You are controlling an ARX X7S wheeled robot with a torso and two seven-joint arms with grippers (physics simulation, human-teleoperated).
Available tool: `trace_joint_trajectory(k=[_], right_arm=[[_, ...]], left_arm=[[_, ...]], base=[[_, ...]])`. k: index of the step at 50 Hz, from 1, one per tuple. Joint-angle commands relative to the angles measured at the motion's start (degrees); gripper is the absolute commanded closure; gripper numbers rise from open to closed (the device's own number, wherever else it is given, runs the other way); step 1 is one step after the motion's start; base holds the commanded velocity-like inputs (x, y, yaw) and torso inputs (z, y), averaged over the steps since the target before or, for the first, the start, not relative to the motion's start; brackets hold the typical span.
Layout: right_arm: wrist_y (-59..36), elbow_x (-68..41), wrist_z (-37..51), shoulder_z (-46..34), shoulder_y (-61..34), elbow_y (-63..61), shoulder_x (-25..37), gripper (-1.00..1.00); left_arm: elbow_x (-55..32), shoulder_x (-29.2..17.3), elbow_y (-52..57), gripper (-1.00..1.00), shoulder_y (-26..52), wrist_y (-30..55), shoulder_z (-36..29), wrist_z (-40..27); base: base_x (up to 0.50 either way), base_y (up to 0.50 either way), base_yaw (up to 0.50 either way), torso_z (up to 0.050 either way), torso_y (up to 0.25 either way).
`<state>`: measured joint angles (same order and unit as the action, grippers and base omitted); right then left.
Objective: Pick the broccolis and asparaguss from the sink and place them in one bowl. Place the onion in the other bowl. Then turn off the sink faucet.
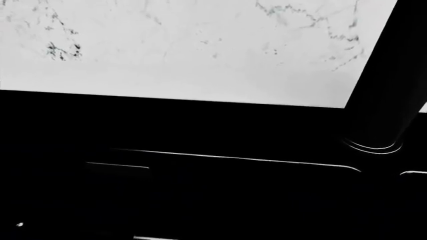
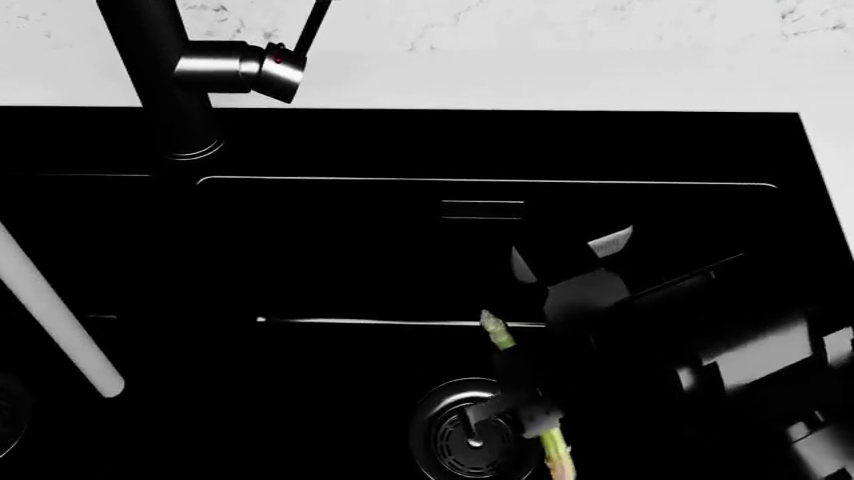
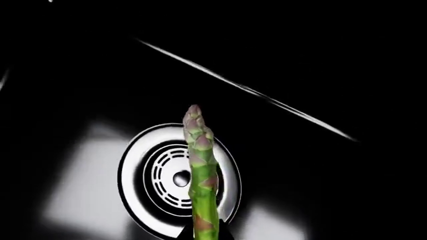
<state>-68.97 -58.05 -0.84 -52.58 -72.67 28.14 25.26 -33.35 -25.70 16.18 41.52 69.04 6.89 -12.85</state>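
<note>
When reading the head view, locate the right gripper [image 2: 518, 398] low in the right basin of the sink [image 2: 334, 250], over the ribbed drain [image 2: 447, 435]. Treat its dark fingers as closed across the middle of one asparagus spear [image 2: 498, 335]; confirm in the right wrist view, with the stalk rising from the fingers at the frame edge and the scaly tip standing clear in front of the drain. Judge the spear as lifted off the basin floor, not lying on it.

Note the long axis: tip toward the rear wall of the sink and slightly toward the robot's left, cut end toward the robot, past the fingers. Expect a crosswise grip near mid-length, so allow for both ends overhanging during transport.

Record no state for the left gripper: not visible in any view. Use the left wrist view only for position, facing the faucet [image 2: 160, 70] base and the marble countertop [image 1: 200, 50] behind the sink, well apart from the spear. Assign the carry to the right arm as the nearer one.

Find neither bowl in these views; establish the wooden bowl's direction before moving. Leave the lever [image 2: 315, 22] for last, with a pale column [image 2: 60, 320] in the left basin, probably running water
</note>
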Motion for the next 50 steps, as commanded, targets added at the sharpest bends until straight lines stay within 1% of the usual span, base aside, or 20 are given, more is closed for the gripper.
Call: trace_joint_trajectory(k=[1,4,7,9,10,11,12,14,16,18,19,20,21,25,30,31,36,50], right_arm=[[-5.33,-4.61,4.72,3.74,-2.25,-6.37,0.98,1.0],[-5.51,-5.5,6.13,4.61,-1.52,-8.68,1.85,1.0],[-4.05,-7.57,7.76,7.31,0.82,-12.1,3.47,1.0],[-2.3,-6.44,7.47,6.7,1.38,-15.74,4.97,1.0],[-0.82,-6.48,8.69,8.13,1.89,-15.98,5.32,1.0],[0.93,-8.36,11.62,11.89,3.19,-15.81,5.63,1.0],[2.13,-9.05,12.42,13.45,3.78,-16.46,5.98,1.0],[1.95,-9.45,12.81,13.62,4.17,-17.86,6.61,1.0],[6.79,-7.38,9.24,12.85,5.99,-22.47,7.47,1.0],[8.42,-10.27,12.6,16.33,8.84,-23.51,7.29,1.0],[9.06,-9.43,12.87,16.0,9.39,-25.05,7.88,1.0],[8.74,-8.52,12.05,14.81,9.3,-26.45,8.66,1.0],[12.16,-10.41,10.36,17.72,11.17,-28.81,9.44,1.0],[11.35,-11.06,13.96,18.59,12.28,-32.04,11.54,1.0],[14.33,-12.9,14.45,21.32,15.25,-36.03,13.04,1.0],[14.58,-11.66,15.45,21.1,15.24,-36.66,13.44,1.0],[17.05,-14.69,21.01,26.03,18.67,-38.98,15.59,1.0],[17.98,-15.77,24.25,27.74,21.87,-42.36,18.0,1.0]], left_arm=[[-0.9,-0.89,-0.04,-1.0,-0.69,-0.57,0.74,1.23],[-0.92,-0.94,0.06,-1.0,-0.73,-0.77,0.61,1.27],[-1.0,-0.88,0.0,-1.0,-0.81,-0.79,0.57,1.25],[-1.77,-1.17,0.37,-1.0,-0.7,-0.32,1.11,1.78],[-1.81,-1.45,0.39,-1.0,-0.67,-0.25,1.18,1.87],[-1.83,-1.54,0.49,-1.0,-0.77,-0.21,1.14,1.89],[-1.92,-1.38,0.83,-1.0,-0.9,0.01,1.1,1.66],[-1.95,-1.08,1.23,-1.0,-1.05,0.23,0.98,1.25],[-1.95,-1.07,1.09,-1.0,-1.01,0.17,0.96,1.23],[-2.09,-0.98,1.1,-1.0,-1.02,0.19,1.02,1.22],[-2.06,-1.0,1.05,-1.0,-1.06,0.11,0.94,1.24],[-2.12,-1.07,1.07,-1.0,-1.09,0.1,0.92,1.31],[-2.06,-1.1,1.02,-1.0,-1.03,0.05,0.81,1.3],[-2.16,-0.98,1.26,-1.0,-1.16,0.08,0.91,1.04],[-2.06,-1.36,0.85,-1.0,-1.72,-0.77,1.0,1.48],[-2.1,-1.41,0.7,-1.0,-1.67,-0.77,1.07,1.52],[-2.3,-1.38,0.76,-1.0,-1.88,-0.7,1.08,1.47],[-3.21,-1.19,1.26,-1.0,-1.58,-0.28,1.59,1.26]], base=[[0.0,0.0,0.0,0.0,0.0],[0.0,0.0,0.0,0.0,0.11],[0.0,0.0,0.0,0.0,0.114],[0.0,0.0,0.0,0.004,0.14],[0.0,0.0,0.0,0.004,0.145],[0.0,0.0,0.0,0.004,0.143],[0.0,0.0,0.0,0.004,0.143],[0.0,0.0,0.0,0.004,0.143],[0.0,0.0,0.0,0.004,0.134],[0.0,0.0,0.0,0.004,0.125],[0.0,0.0,0.0,0.004,0.123],[0.0,0.0,0.0,0.004,0.123],[0.0,0.0,0.0,0.004,0.123],[0.0,0.0,0.0,0.004,0.119],[0.0,0.0,0.0,0.004,0.111],[0.0,0.0,0.0,0.004,0.076],[0.0,0.0,0.0,0.004,0.058],[0.0,0.0,0.0,0.006,0.095]])
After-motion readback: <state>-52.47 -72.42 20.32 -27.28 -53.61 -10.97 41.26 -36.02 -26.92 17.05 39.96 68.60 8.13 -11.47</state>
